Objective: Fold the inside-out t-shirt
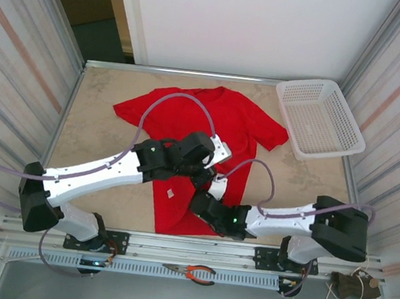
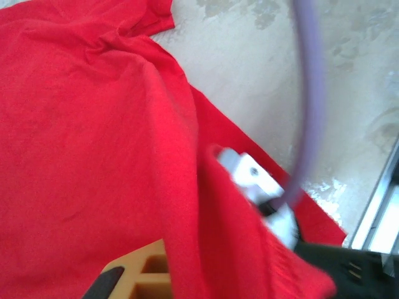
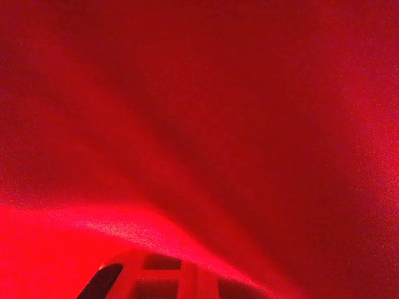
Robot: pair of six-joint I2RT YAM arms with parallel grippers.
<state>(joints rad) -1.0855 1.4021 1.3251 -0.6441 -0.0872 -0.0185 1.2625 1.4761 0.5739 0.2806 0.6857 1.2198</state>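
Observation:
The inside-out t-shirt [image 1: 211,118] lies spread on the table [image 1: 93,129], plain red, collar far and hem near, with a small white tag [image 1: 169,192] showing. My left gripper [image 1: 210,174] sits over the shirt's right middle, shut on a raised fold of red cloth. In the left wrist view that fold [image 2: 206,237] drapes over the jaws beside one tan finger [image 2: 128,277]. My right gripper [image 1: 204,202] is at the lower right hem, just under the left one. In the right wrist view red cloth [image 3: 218,124] covers everything above a finger [image 3: 162,277], and the gripper is shut on it.
A white mesh basket [image 1: 320,119] stands at the far right corner. Orange-handled pliers [image 1: 196,271] lie on the front rail. Corrugated walls close in both sides. Bare table shows left of the shirt and between shirt and basket.

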